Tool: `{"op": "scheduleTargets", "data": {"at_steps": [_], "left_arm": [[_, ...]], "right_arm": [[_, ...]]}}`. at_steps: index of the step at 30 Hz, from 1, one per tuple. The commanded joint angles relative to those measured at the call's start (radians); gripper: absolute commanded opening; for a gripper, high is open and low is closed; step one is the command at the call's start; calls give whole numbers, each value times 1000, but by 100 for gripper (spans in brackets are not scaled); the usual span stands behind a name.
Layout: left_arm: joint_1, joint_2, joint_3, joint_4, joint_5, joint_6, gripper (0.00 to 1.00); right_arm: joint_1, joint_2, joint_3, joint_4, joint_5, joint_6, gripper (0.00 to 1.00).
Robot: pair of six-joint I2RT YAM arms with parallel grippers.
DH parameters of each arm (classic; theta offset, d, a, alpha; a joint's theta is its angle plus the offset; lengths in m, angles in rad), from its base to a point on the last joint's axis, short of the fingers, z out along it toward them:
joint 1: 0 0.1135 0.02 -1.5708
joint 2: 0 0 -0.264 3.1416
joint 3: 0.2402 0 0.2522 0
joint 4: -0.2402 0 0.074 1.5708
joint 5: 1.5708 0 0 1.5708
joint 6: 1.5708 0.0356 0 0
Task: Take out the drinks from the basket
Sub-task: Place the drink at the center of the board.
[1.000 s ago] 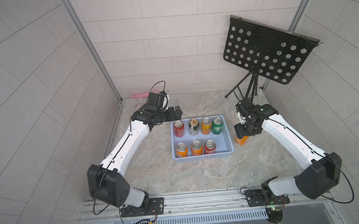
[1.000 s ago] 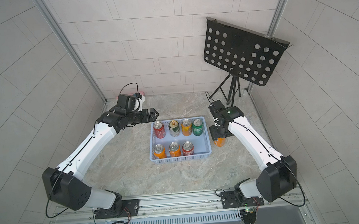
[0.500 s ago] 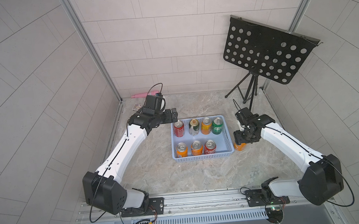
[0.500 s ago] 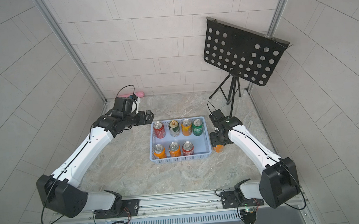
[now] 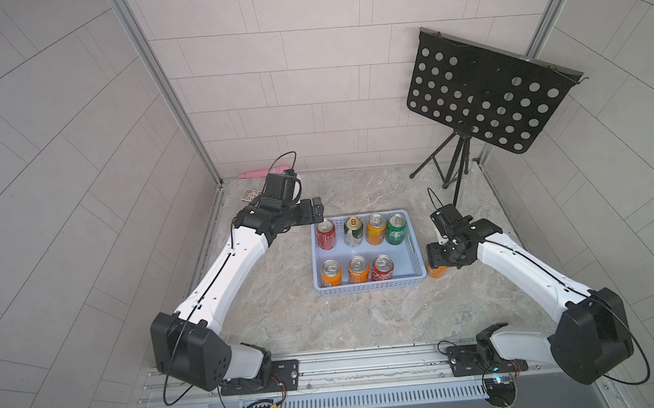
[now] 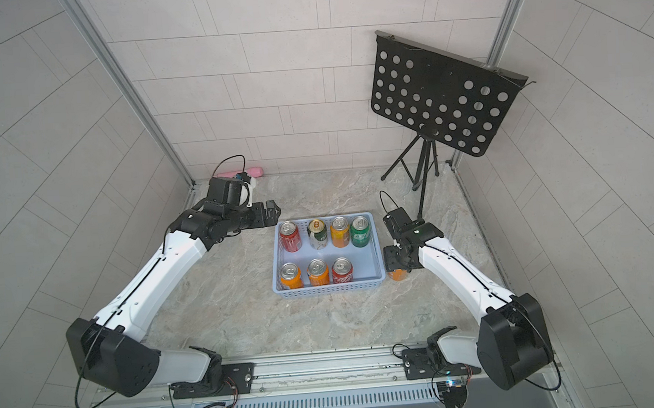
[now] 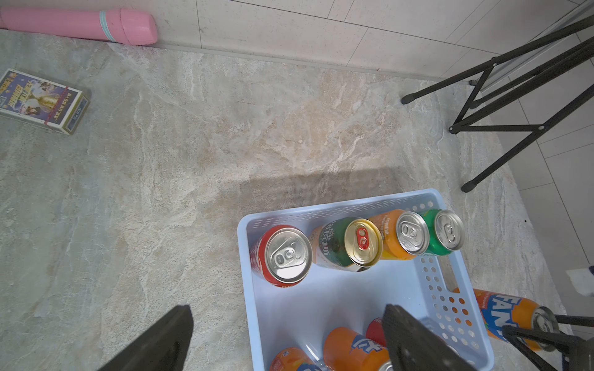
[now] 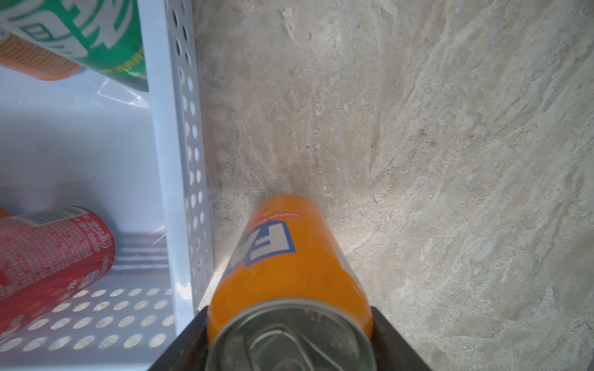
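Fingers [image 8: 395, 350] of my right gripper [image 8: 289, 340] clamp an orange can [image 8: 289, 257] beside the basket [image 8: 173, 160]. Those of my left gripper [image 7: 286, 340] stand apart.

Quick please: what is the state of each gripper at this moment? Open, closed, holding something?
Left gripper: open, holding nothing.
Right gripper: closed on an orange Fanta can, just outside the basket.

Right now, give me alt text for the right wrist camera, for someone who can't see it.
The right gripper is shut on an orange can, held upright just outside the perforated wall of the light-blue basket, over the marbled tabletop. Inside the basket, a red can and a green can are partly visible.
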Motion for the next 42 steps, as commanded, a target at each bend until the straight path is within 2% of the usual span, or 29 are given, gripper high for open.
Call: {"op": "scheduleTargets", "data": {"at_steps": [1, 6, 11, 19, 24, 42], "left_arm": [[5, 2, -6, -7, 6, 9, 100], [5, 1, -8, -6, 15, 8, 100], [4, -3, -10, -5, 12, 8, 100], [4, -2, -10, -5, 27, 8, 100], [5, -5, -10, -6, 26, 8, 100], [4, -6, -13, -6, 31, 4, 100]], "right_arm": [[0, -23, -5, 20, 11, 14, 16], [2, -24, -14, 23, 11, 17, 18], [4, -27, -19, 27, 8, 17, 26], [10, -15, -21, 19, 8, 24, 53], [11, -19, -23, 18, 11, 25, 64], [13, -36, -3, -17, 33, 14, 83]]}}
